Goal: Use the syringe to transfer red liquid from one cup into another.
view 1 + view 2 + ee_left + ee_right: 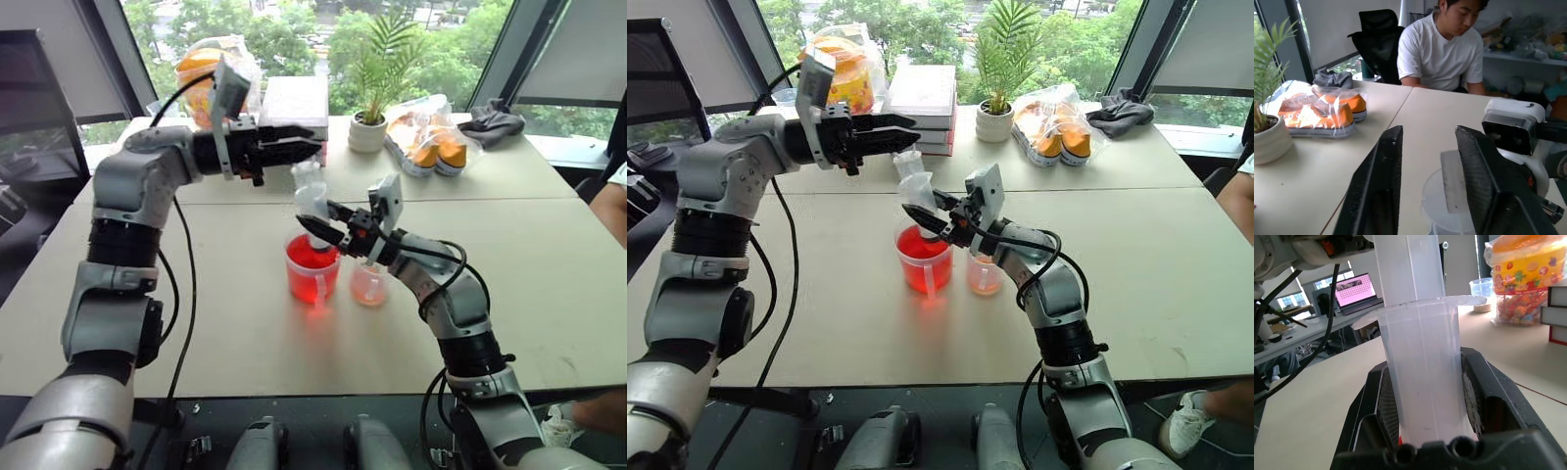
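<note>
The syringe (312, 201) stands upright with its tip down in the one cup (313, 284), the wider clear cup holding red liquid (312, 274), at the table's middle. My right gripper (318, 232) is shut on the syringe's clear barrel (1420, 382) just below its flange. My left gripper (315, 148) points level, just above the plunger's top, and its fingers (1381, 181) are open with the flat plunger end (1452, 186) showing between them. Another, the smaller pale pink cup (369, 286), stands right beside the red cup, under my right forearm.
Along the table's far side are a stack of books (294, 106), a potted plant (368, 132), bagged orange shoes (431, 142), a snack jar (201, 73) and a grey cloth (490, 122). A person (1442, 49) sits at the right edge.
</note>
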Tool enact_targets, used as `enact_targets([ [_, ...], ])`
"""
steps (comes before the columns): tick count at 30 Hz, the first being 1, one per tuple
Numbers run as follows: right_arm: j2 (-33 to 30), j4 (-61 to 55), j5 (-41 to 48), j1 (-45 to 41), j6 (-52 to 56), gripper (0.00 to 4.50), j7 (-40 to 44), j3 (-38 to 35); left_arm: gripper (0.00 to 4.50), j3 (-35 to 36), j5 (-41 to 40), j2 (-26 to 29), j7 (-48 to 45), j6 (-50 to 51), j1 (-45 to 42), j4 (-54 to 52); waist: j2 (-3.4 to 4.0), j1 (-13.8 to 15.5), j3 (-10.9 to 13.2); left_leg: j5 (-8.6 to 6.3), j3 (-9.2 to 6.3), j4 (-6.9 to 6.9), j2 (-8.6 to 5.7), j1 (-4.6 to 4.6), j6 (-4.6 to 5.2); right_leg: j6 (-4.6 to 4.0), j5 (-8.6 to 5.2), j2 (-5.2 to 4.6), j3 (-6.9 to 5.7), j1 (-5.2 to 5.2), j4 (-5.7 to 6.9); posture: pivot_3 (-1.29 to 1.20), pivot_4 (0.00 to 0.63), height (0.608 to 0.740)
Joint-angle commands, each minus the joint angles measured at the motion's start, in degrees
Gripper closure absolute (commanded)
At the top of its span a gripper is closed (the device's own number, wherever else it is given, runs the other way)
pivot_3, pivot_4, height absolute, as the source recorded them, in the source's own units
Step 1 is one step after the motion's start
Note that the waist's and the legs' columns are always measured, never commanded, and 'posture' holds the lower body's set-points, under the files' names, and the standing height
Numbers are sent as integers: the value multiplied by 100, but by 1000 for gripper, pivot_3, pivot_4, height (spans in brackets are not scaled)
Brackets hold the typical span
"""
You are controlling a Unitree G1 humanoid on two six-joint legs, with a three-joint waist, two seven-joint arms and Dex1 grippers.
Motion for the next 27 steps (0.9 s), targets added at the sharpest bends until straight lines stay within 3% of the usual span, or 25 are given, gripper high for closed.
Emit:
enact_targets([
  [1,-30,-414,218,-323,32,3080,-5,-146,717,128,-49,94,-103,-7,129,-309,0,7,0,0,0,0,0,0,0,0,0,0,0,0,0,0,150,740],
  [2,-41,-424,247,-370,62,3080,-19,-182,147,155,-110,127,-159,58,174,-371,0,8,0,0,0,1,-1,0,0,0,0,-1,1,0,0,0,150,740],
  [3,-54,-432,272,-409,86,3080,-32,-209,28,188,-165,157,-199,123,210,-426,0,10,0,0,1,1,-2,0,0,0,0,-2,1,1,0,0,150,740],
  [15,-231,-814,634,-650,489,3080,-368,-626,28,604,-384,687,-224,371,745,-823,-1,9,1,0,-1,0,1,0,0,0,0,-10,1,0,0,0,150,740],
  [22,-892,-1583,1388,-942,1243,3080,-952,-1623,28,526,-328,565,-146,183,918,-823,-2,57,1,0,-1,2,-5,-4,0,0,0,-26,-1,4,-6,0,150,740],
  [27,-1334,-1891,1450,-278,1376,3080,-1068,-1901,28,387,-289,348,-189,86,827,-715,-3,38,1,0,-2,-2,-3,-4,0,0,0,-25,-1,6,-11,0,150,740],
])
